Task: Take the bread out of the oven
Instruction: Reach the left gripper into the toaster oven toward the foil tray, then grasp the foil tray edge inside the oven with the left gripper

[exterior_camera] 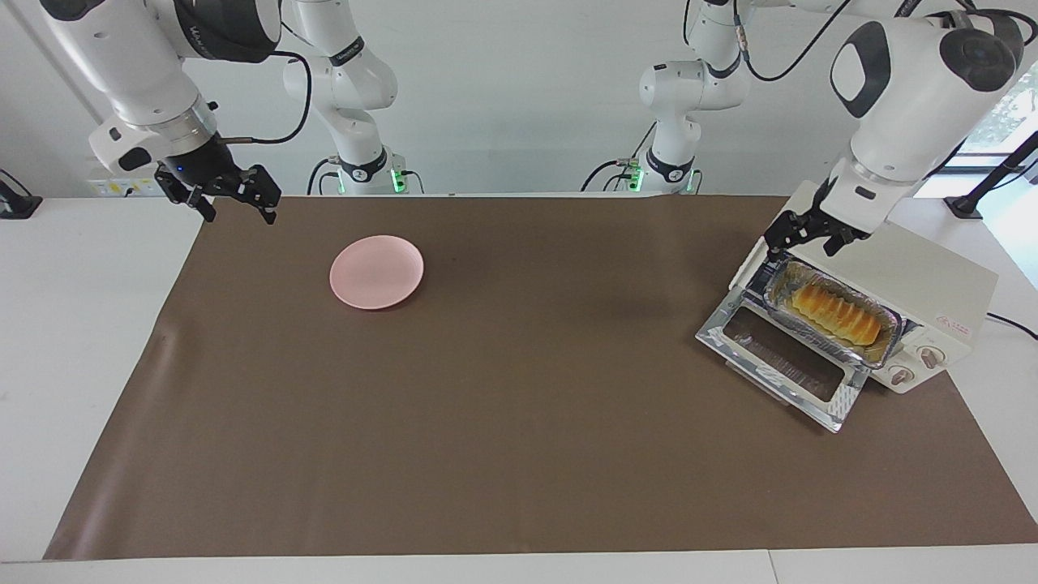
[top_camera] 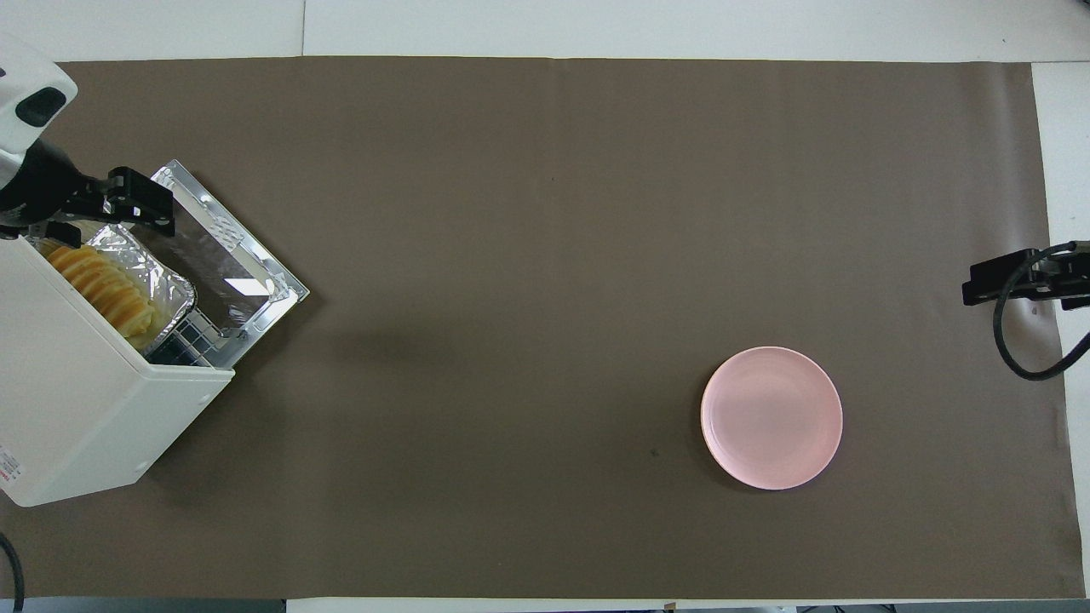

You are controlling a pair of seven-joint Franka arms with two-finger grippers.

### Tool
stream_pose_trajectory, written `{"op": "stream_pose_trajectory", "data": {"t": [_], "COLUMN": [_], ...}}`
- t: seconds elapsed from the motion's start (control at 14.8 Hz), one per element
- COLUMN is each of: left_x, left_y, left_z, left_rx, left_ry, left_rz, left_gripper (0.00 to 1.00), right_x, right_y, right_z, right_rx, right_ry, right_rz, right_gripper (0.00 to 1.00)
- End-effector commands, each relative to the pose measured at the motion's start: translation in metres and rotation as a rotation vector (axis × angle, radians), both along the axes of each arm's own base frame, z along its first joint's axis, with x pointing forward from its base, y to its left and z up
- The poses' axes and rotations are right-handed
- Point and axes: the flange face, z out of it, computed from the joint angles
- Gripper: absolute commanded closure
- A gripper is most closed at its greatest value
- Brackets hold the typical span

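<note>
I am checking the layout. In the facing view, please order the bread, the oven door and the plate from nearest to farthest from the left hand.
1. Bread, under the left hand, in the oven.
2. Oven door, dropped open in front.
3. Plate, toward the right arm's end.

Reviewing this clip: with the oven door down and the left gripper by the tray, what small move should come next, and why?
Probably lower the left gripper onto the foil tray's rim and close. It hangs open over that end of the tray, touching nothing; the bread sits in the tray at the oven mouth, door down. The right gripper waits open, near the plate.
</note>
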Motion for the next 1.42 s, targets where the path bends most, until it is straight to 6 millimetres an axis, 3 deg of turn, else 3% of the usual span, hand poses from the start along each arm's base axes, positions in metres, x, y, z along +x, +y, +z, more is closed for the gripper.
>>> {"op": "stream_pose_trajectory", "data": {"t": [0.0, 0.14, 0.47, 1.08, 1.35], "left_x": [0.040, 0.045, 0.040, 0.000, 0.001], "left_y": [-0.003, 0.012, 0.019, 0.040, 0.051], "left_z": [-0.027, -0.037, -0.090, -0.159, -0.173], "left_rx": [0.102, 0.114, 0.198, 0.232, 0.211], "left_ry": [0.018, -0.016, -0.049, -0.079, -0.111], "left_rz": [0.091, 0.238, 0.632, 0.676, 0.687], "left_gripper": [0.00, 0.00, 0.00, 0.00, 0.00], "right_x": [-0.002, -0.002, -0.002, -0.002, -0.002], "right_y": [-0.002, -0.001, -0.001, -0.001, -0.001], "right_z": [0.001, 0.001, 0.001, 0.001, 0.000], "right_rx": [-0.015, -0.015, -0.015, -0.015, -0.015], "right_ry": [0.006, 0.006, 0.006, 0.006, 0.008], "right_rz": [0.016, 0.017, 0.017, 0.017, 0.017], "right_gripper": [0.00, 0.00, 0.00, 0.00, 0.00]}}
